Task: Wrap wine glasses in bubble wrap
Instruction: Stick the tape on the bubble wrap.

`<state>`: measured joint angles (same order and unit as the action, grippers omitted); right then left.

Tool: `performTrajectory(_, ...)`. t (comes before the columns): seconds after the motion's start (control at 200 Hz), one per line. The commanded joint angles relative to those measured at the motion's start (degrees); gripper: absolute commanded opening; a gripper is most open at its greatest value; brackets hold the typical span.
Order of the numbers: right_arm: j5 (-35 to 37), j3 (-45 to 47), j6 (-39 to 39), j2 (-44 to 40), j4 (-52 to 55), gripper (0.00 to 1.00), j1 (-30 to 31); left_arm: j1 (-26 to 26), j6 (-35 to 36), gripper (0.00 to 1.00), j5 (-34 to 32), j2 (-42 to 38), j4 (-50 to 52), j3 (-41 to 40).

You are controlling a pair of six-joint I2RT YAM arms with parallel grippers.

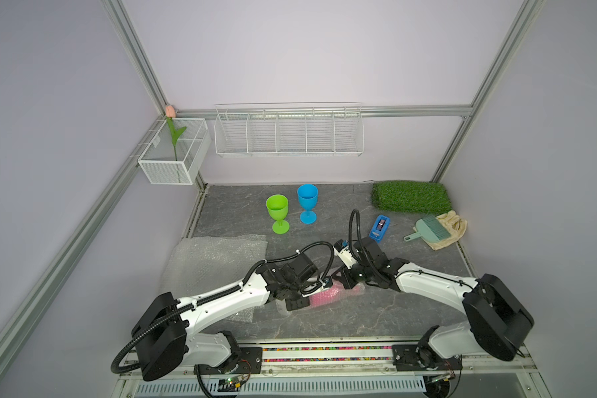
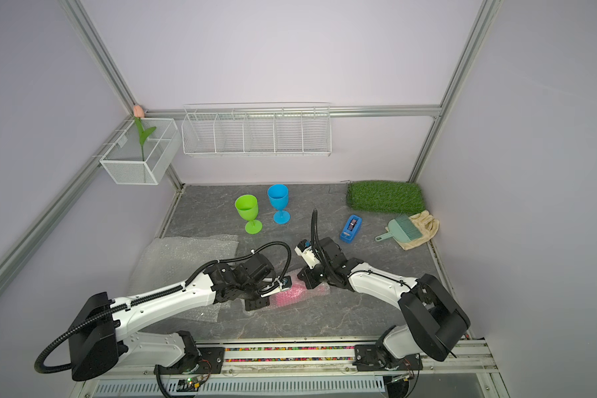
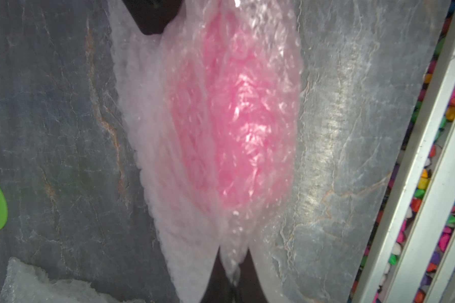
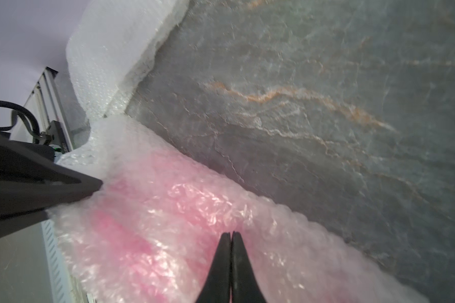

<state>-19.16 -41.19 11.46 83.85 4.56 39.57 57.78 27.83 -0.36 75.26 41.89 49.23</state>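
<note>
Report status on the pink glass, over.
Left gripper shut on bubble wrap end. Right gripper shut, tip on the wrap. Pink glass lying rolled inside. Nothing blocking.

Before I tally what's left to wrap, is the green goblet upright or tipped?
Upright: the green goblet stands on its round foot, bowl opening upward.

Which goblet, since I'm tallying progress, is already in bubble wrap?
The pink goblet, lying down inside bubble wrap near the front edge; the green goblet and blue goblet stand bare and upright farther back.
</note>
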Motion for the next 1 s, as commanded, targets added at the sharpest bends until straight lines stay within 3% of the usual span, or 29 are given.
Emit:
performTrajectory(0.0,6.81,-1.55,1.38,1.89,9.14,0.07,-0.55,0.58,-1.42,0.00,-1.15,0.01,2.32,-1.04)
performTrajectory(0.05,10.36,-2.49,1.57,2.17,11.68,0.10,-0.53,0.58,-1.60,0.00,-1.23,-0.19,2.19,-1.23)
performTrajectory(0.255,29.53,-7.19,1.30,0.57,22.72,0.43,-0.58,0.76,-1.90,0.00,-1.79,-0.89,2.14,-1.58)
performTrajectory(0.39,33.48,-11.79,-1.11,-2.77,27.58,0.54,-1.55,0.76,-1.78,0.00,-2.01,-1.12,2.14,-1.58)
performTrajectory(0.46,29.53,-13.26,-6.81,-5.48,27.71,0.60,-1.93,0.76,-1.56,0.00,-2.00,-1.17,2.06,-1.54)
performTrajectory(0.575,14.19,-10.59,-22.11,-10.58,24.55,0.70,-1.95,0.76,-1.22,0.00,-1.77,-1.82,1.32,-1.83)
performTrajectory(0.665,4.74,-10.75,-32.96,-12.00,27.97,0.73,-0.99,0.76,-1.03,0.00,-1.66,-2.22,1.08,-1.94)
performTrajectory(0.81,2.52,-10.41,-42.30,-11.95,29.25,0.81,4.73,0.76,-0.94,0.00,-1.77,-2.92,1.01,-2.00)
performTrajectory(0.995,1.62,-10.31,-46.99,-7.83,29.97,0.89,6.07,0.76,-0.45,0.00,-1.75,-3.64,1.00,-2.17)
